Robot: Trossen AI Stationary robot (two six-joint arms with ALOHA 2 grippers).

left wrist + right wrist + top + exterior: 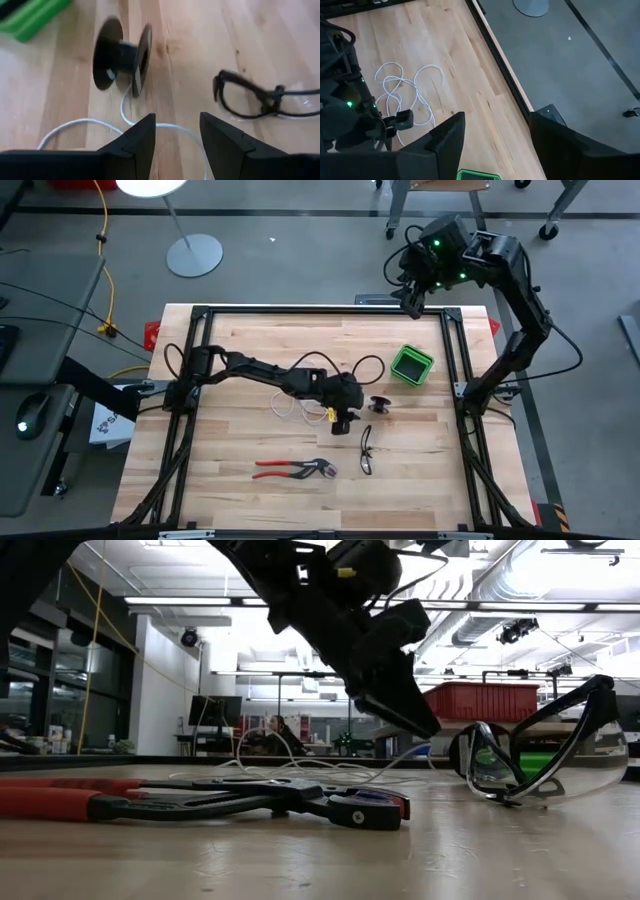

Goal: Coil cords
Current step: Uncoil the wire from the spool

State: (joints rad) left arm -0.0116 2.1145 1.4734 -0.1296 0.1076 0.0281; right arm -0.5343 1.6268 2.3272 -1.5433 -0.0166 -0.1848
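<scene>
We hang our left claw (176, 137), fingers apart, over the cord (165, 126) beside the spool (122, 60), likely to pinch it, while our right claw (495, 135) waits spread off the desk (420, 480).

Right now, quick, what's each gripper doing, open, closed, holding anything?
Left gripper: open, empty, over the white cord near the spool.
Right gripper: open, empty, raised beyond the table's far edge.

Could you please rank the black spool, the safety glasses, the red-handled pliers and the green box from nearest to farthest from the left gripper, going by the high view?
From the left gripper, mid-table:
1. Black spool, just beside it toward the right arm's side.
2. Safety glasses, slightly farther, toward the near edge.
3 and 4. Red-handled pliers, near edge, and green box, far right: too close to call.
</scene>
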